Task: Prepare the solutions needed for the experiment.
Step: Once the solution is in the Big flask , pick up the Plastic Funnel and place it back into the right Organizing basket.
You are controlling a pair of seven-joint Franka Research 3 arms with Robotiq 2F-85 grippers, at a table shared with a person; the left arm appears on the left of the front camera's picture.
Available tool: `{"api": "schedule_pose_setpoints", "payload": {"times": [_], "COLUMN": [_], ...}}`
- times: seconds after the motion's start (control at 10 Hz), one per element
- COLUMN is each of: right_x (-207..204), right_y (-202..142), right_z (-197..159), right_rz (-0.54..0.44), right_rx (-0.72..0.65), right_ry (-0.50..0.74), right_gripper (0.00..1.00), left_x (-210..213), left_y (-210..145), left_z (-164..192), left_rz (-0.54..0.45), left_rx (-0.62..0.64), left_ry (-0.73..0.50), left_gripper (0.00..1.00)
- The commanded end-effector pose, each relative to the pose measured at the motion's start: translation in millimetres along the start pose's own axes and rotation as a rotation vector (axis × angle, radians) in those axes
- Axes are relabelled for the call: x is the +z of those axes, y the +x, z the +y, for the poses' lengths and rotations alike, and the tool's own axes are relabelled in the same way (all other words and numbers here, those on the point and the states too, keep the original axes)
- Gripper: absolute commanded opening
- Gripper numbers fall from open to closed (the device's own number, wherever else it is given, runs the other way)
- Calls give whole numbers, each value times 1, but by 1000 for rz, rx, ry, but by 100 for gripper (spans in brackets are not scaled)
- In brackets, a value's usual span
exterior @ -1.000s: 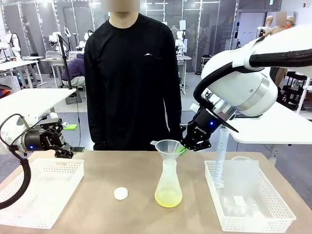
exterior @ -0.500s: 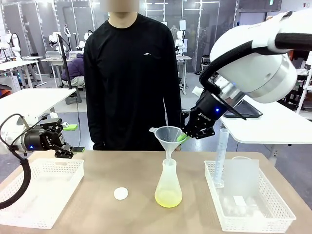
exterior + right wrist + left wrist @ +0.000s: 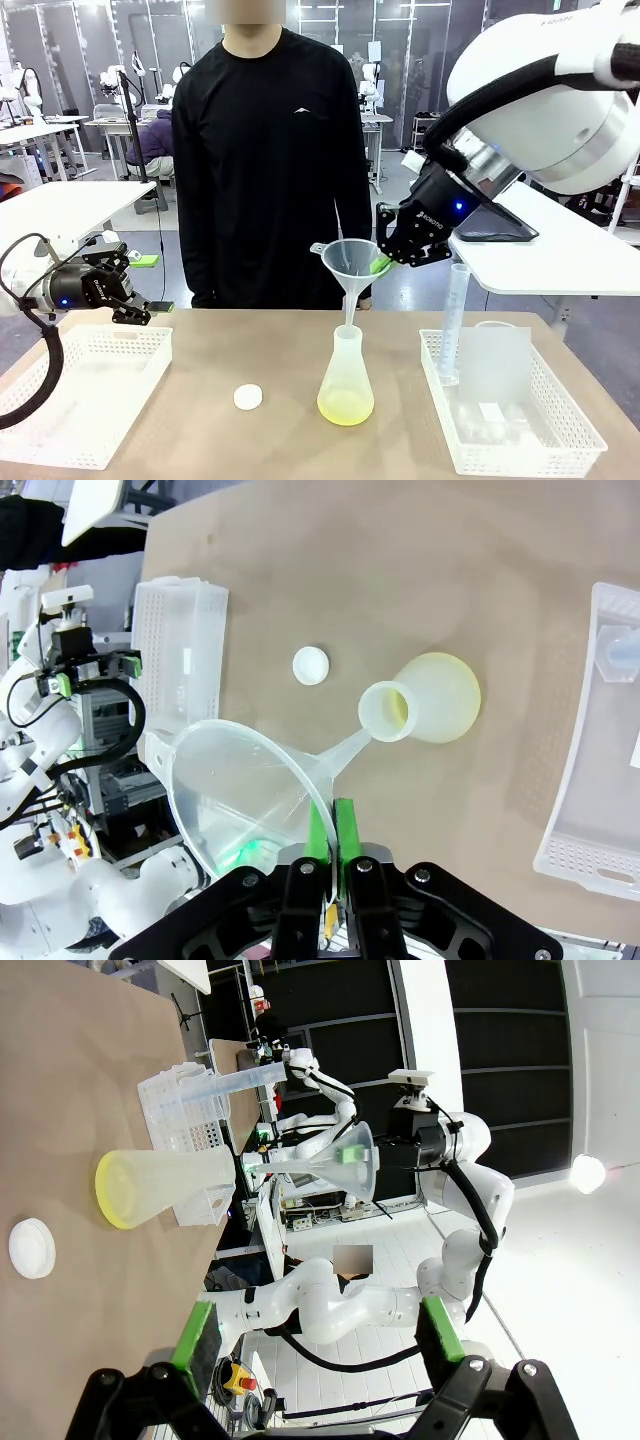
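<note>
Brown tabletop (image 3: 200, 350) carries the conical flask (image 3: 346, 365) directly below your right gripper (image 3: 380, 266), with the pale yellow-green solution (image 3: 346, 407) lying shallow in its base. That gripper is pinched tight on the rim of the clear funnel (image 3: 347, 262), whose spout tip hangs at the flask's mouth. You appear to be at the funnel-removal step. Next, raise it clear without tipping the flask, perhaps toward the basket (image 3: 560, 420) below the gripper's right. Your left gripper (image 3: 152, 284) hangs empty, jaws wide.
</note>
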State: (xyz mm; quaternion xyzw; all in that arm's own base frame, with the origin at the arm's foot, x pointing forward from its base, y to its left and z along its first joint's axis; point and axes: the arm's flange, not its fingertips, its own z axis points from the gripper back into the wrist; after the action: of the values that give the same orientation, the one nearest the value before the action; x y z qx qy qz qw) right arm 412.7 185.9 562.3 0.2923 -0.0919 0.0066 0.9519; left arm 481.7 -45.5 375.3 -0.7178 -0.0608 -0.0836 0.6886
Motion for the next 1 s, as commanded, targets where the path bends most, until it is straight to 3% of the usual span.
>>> {"api": "schedule_pose_setpoints", "payload": {"times": [0.0, 0.4, 0.9], "right_x": [2, 30, 105], "right_y": [0, -10, -25], "right_z": [-3, -40, -163], "right_rz": [9, 18, -134], "right_rx": [-22, 8, -104], "right_ry": [-4, -13, -32], "right_gripper": [0, 0, 0], "left_x": [0, 0, 0], "left_y": [-1, -1, -1], "left_z": [-2, -2, -2], "left_rz": [4, 4, 4], "left_rx": [-4, -4, -4], "left_ry": [-11, -11, -11], "left_gripper": [100, 100, 100]}}
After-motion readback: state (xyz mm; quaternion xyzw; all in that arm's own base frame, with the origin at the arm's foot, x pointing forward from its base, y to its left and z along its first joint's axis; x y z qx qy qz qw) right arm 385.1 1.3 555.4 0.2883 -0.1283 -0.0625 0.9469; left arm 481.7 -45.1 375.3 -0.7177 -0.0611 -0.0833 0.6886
